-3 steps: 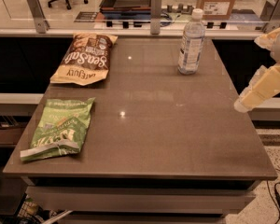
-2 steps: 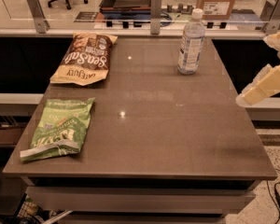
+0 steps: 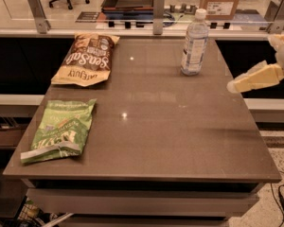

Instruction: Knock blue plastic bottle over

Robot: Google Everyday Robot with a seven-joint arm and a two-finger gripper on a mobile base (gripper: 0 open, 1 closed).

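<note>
The blue plastic bottle [image 3: 194, 42] stands upright near the far right corner of the brown table [image 3: 146, 122]. It is clear and bluish with a white cap and a pale label. My gripper [image 3: 236, 84] comes in from the right edge of the view, over the table's right edge. It is to the right of the bottle and a little nearer to me, apart from it. Its pale finger [image 3: 254, 78] points left toward the table.
A brown and yellow chip bag [image 3: 87, 59] lies at the far left of the table. A green chip bag [image 3: 60, 129] lies at the near left. A glass partition with metal posts [image 3: 157, 6] runs behind the table's far edge.
My gripper has moved a little away from me along the table's right edge. The bottle and both bags have not moved.
</note>
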